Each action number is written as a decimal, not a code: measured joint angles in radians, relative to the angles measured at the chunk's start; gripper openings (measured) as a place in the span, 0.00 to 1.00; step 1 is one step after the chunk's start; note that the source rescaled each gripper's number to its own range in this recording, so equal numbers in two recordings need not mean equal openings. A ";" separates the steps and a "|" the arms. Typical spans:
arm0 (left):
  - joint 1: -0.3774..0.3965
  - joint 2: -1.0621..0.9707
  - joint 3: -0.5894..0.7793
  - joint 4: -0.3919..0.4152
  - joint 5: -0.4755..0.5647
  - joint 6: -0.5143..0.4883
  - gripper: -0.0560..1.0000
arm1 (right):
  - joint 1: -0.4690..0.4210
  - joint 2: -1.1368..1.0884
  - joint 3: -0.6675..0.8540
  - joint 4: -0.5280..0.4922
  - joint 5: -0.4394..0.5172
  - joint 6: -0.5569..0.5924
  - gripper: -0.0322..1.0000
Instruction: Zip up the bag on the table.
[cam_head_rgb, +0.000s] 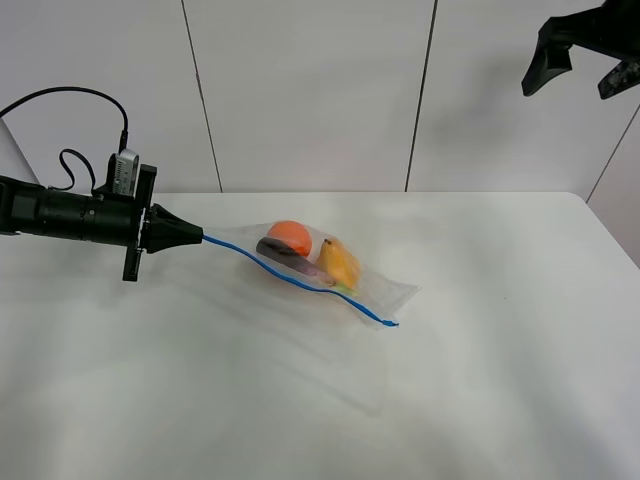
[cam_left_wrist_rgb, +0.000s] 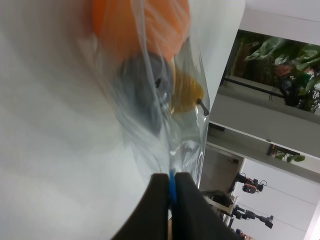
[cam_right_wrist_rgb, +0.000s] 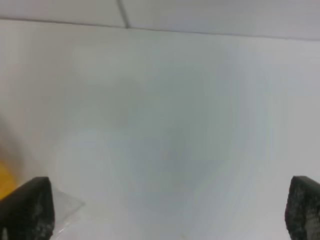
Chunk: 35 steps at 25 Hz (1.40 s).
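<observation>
The clear bag (cam_head_rgb: 330, 275) lies mid-table with an orange fruit, a yellow one and a purple one inside. Its blue zip strip (cam_head_rgb: 300, 283) runs along the near edge. My left gripper (cam_head_rgb: 198, 237) is shut on the left end of the blue strip, holding that corner well above the table (cam_head_rgb: 500, 350). The left wrist view shows the fingers (cam_left_wrist_rgb: 184, 210) pinching the blue strip, with the bag (cam_left_wrist_rgb: 150, 85) beyond. My right gripper (cam_head_rgb: 585, 62) is open and empty, high above the table's right rear; its fingertips (cam_right_wrist_rgb: 35, 207) frame bare table and a bag corner (cam_right_wrist_rgb: 65, 207).
A white panelled wall (cam_head_rgb: 320, 90) stands behind the table. The left arm's cable (cam_head_rgb: 70, 165) loops above the table's far left. The table's right edge runs near the right side of the exterior view.
</observation>
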<state>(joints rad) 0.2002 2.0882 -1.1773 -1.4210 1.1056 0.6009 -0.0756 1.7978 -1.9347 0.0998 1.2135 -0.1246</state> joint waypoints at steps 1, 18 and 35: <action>0.000 0.000 0.000 0.000 0.000 0.000 0.05 | 0.000 -0.023 0.034 -0.005 0.000 0.000 1.00; 0.000 0.000 0.000 0.023 -0.087 0.001 0.85 | 0.000 -0.865 0.986 -0.100 -0.015 0.007 1.00; 0.000 -0.302 -0.047 0.604 -0.221 -0.049 1.00 | 0.017 -1.498 1.434 -0.138 -0.185 0.100 1.00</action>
<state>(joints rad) 0.2002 1.7864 -1.2248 -0.8168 0.8845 0.5517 -0.0585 0.3002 -0.5005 -0.0380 1.0280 -0.0247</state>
